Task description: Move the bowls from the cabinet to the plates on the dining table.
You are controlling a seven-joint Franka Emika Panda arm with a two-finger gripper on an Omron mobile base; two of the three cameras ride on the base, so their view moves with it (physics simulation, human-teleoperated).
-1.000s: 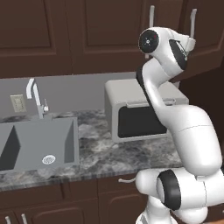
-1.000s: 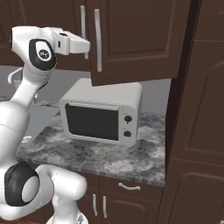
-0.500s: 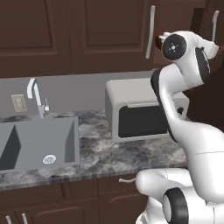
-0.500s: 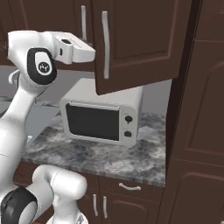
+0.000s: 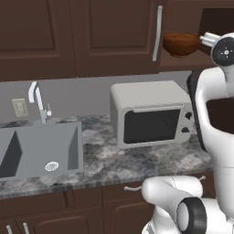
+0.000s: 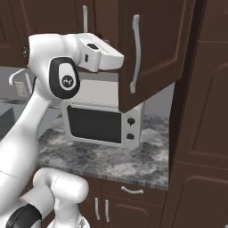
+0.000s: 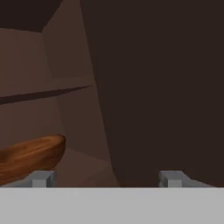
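We see a glossy reddish-brown wooden bowl [image 5: 181, 44] on the open cabinet [image 6: 151, 49] shelf above the microwave [image 5: 151, 112]; gripper [image 7: 105, 178] fingers spread apart, empty.

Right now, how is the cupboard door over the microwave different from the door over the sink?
The cabinet door above the microwave is swung open, so a bowl shows inside; the door over the sink is shut flat. The open door's long silver handle shows plainly; I can see no handle on the shut one. Both are dark brown panelled wood.
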